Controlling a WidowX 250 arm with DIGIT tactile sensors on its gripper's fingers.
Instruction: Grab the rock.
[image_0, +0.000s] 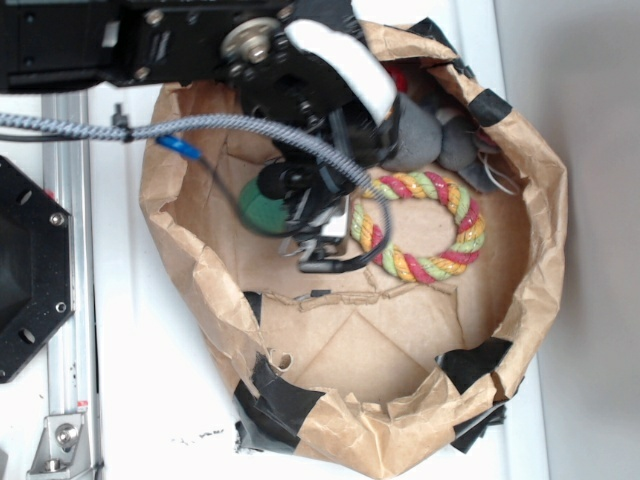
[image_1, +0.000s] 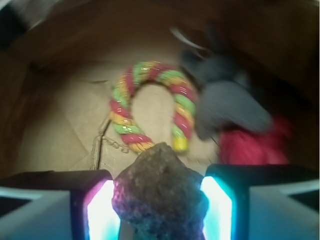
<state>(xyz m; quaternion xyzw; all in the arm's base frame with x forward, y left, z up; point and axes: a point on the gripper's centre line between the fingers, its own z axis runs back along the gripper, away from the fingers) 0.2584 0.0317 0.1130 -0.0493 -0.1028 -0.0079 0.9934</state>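
The robot's black arm (image_0: 290, 110) is reaching down into a crumpled brown paper bag (image_0: 200, 290) patched with black tape, which is lying open on the white worktop (image_0: 140, 380). In the wrist view, the two fingers (image_1: 102, 207) are pressing against both sides of a rough, dark brownish-grey rock (image_1: 160, 195), which is sitting squarely between them and filling the gap. The rock's top is rising above the finger pads, and its left flank is glowing pink while the right finger pad is glowing teal. In the exterior view the gripper (image_0: 315, 240) is hanging over the bag's cardboard-coloured floor, just beside a braided rope ring of red, green and yellow strands (image_0: 420, 225). A dark green rounded object (image_0: 258, 205) is showing at the gripper's left side. Grey soft items (image_0: 435, 135) are lying against the bag's far wall, near the ring, with something red (image_1: 250, 145) beside them.
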